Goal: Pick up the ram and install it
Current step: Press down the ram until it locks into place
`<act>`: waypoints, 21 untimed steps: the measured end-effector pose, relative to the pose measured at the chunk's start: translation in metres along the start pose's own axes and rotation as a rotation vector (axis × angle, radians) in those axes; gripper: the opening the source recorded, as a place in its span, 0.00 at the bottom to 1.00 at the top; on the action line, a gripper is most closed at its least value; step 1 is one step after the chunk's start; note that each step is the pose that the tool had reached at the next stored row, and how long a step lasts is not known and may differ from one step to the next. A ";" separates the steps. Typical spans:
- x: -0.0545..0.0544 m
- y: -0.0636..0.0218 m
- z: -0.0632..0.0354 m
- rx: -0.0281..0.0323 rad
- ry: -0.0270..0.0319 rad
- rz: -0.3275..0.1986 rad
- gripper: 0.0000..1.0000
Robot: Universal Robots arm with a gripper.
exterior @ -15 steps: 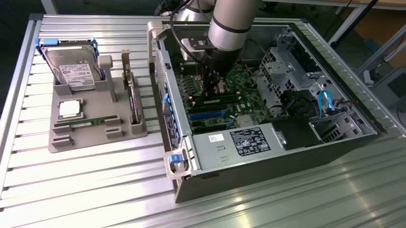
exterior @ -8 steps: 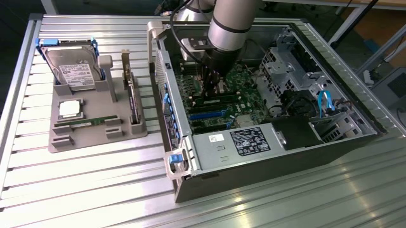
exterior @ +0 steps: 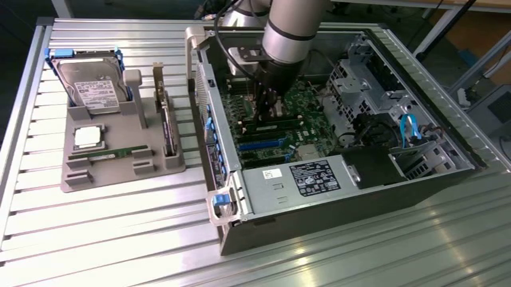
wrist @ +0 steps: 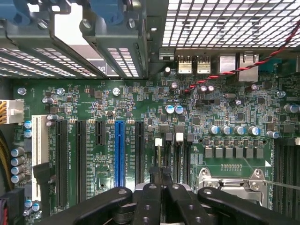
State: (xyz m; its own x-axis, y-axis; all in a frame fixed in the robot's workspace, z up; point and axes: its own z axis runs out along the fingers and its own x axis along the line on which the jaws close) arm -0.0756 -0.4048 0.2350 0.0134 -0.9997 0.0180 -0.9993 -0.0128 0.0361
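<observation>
While my pincer (wrist: 161,180) hangs shut inside the case (exterior: 335,197), its tips pressed together over the memory slots (wrist: 179,154), a ram (exterior: 108,153) stands on its long edge in the tray (exterior: 119,177), well apart, on the exterior view's left. A thin edge sits in the slot under my tips. I cannot tell whether that is another stick. I judge the ram light, stiff and brittle, with chips and contacts that should not be squeezed. I would grip it by its two faces, close to the upper long edge, near the middle, so that it stays level.
</observation>
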 end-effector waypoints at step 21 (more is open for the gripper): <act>0.001 -0.0009 -0.0630 0.0000 0.0000 0.000 0.10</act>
State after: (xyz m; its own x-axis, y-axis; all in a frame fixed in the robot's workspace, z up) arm -0.0724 -0.4048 0.2980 0.0133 -0.9997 0.0180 -0.9993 -0.0126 0.0361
